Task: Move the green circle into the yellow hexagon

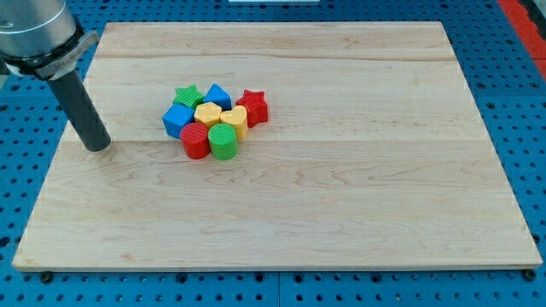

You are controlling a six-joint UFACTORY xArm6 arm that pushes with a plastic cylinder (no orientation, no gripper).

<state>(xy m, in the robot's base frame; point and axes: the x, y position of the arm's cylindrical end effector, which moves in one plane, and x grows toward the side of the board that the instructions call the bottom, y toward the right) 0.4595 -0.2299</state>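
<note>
The green circle (223, 141) stands at the lower edge of a tight cluster of blocks left of the board's middle. The yellow hexagon (207, 113) sits just up and left of it, touching or nearly touching. A yellow heart (235, 120) lies right of the hexagon and above the green circle. My tip (98, 145) rests on the board well to the view's left of the cluster, about level with the green circle, touching no block.
The same cluster holds a red circle (195, 141), a blue block (178, 120), a green star (188, 95), a blue block (218, 95) and a red star (253, 106). The wooden board (341, 196) lies on a blue perforated table.
</note>
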